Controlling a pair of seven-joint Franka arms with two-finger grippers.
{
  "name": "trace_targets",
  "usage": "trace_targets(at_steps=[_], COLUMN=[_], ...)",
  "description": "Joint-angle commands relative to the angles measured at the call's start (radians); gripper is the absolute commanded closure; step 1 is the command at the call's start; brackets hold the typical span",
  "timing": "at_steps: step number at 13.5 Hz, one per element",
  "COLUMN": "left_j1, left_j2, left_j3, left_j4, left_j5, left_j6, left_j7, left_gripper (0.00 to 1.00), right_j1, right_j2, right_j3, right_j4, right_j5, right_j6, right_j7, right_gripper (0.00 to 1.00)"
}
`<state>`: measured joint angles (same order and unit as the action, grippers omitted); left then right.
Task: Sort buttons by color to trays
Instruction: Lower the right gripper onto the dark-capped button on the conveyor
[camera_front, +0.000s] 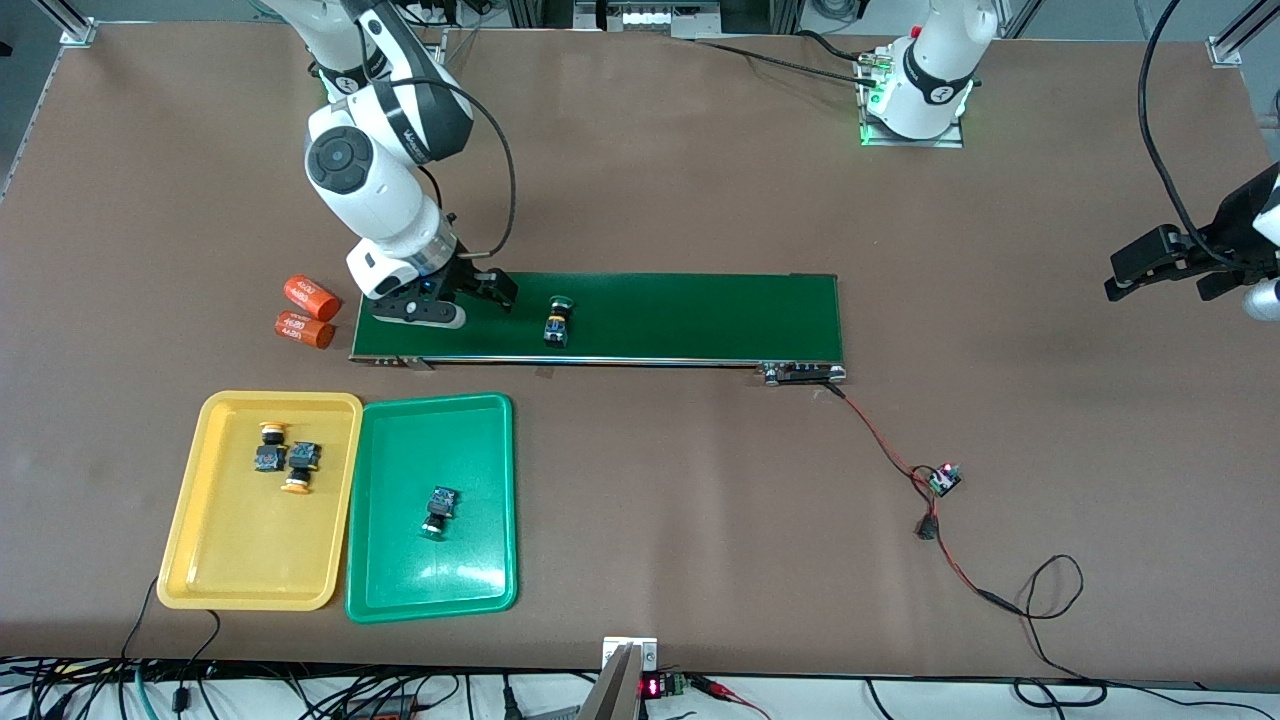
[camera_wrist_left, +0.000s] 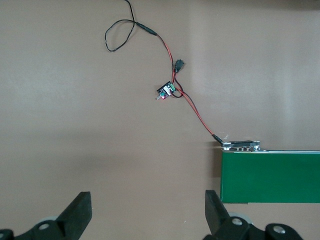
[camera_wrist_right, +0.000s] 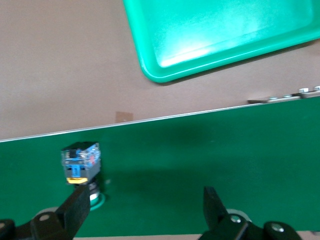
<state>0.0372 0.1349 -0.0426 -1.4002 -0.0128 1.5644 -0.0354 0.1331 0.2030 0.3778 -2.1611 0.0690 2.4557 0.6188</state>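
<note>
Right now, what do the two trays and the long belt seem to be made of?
The yellow tray and green tray look like glossy molded plastic: light glints on them, corners rounded. The belt looks like matte dark-green rubber or fabric, with no glare; its edge strip shines like metal.

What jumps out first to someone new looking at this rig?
The long green conveyor belt mid-table, carrying one green-capped button, with the right gripper open and low over the belt's end toward the right arm. Nearer the front camera, the yellow tray holds two yellow-capped buttons and the green tray beside it holds one green-capped button. The left gripper waits open, off toward the left arm's end of the table.
</note>
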Motion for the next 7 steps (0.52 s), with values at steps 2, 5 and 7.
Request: trace_targets(at_steps=[2,5,7], left_j1=[0.000,0.001,0.001], left_j2=[-0.005,-0.005,-0.003], left_j3=[-0.003,0.000,0.000], left_j4=[0.009,0.007,0.007], left_j5=[0.002,-0.004,-0.006], left_j6=[-0.011,-0.007,-0.007], left_j7=[-0.001,-0.001,-0.001], left_gripper=[0.00,0.00,0.00], right_j1=[0.058,0.111,0.152], right_j2=[0.064,0.102,0.124], right_j3=[-0.045,-0.094,-0.132], right_j4=[0.053,0.060,0.084], right_j5=[-0.026,-0.026,-0.032], right_j6=[0.017,0.068,0.072], right_j7=[0.038,0.042,0.052], right_gripper=[0.00,0.00,0.00])
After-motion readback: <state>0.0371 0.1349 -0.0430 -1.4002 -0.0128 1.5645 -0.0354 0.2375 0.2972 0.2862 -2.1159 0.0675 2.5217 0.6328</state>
